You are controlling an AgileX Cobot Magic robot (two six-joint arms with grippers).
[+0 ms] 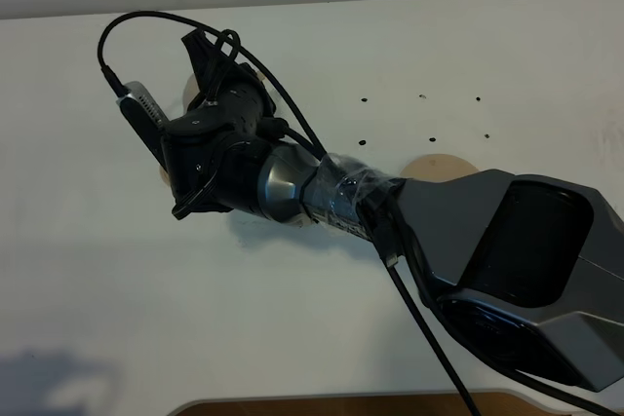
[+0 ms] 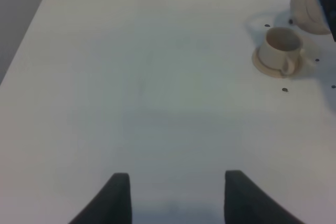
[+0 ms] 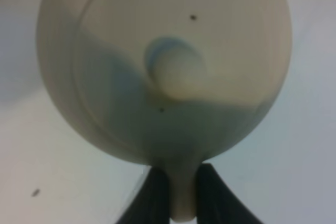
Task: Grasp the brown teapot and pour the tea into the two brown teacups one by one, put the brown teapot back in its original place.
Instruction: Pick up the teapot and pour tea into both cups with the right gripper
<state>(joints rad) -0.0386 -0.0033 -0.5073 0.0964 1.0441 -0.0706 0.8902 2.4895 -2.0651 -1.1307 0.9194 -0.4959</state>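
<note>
Our right tool (image 3: 181,195) pinches the handle (image 3: 184,208) of the brown teapot (image 3: 163,61) at the upper left of the high view, off its bare saucer (image 1: 439,165), the left tool (image 2: 176,198) stands spread, and the teacup (image 2: 281,48) we see looks empty, so pouring and return remain.

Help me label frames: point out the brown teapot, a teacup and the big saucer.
brown teapot (image 3: 174,73), right wrist view, lid knob.
teacup (image 2: 277,53), left wrist view, outer wall.
big saucer (image 1: 441,166), exterior high view, bare top.
</note>
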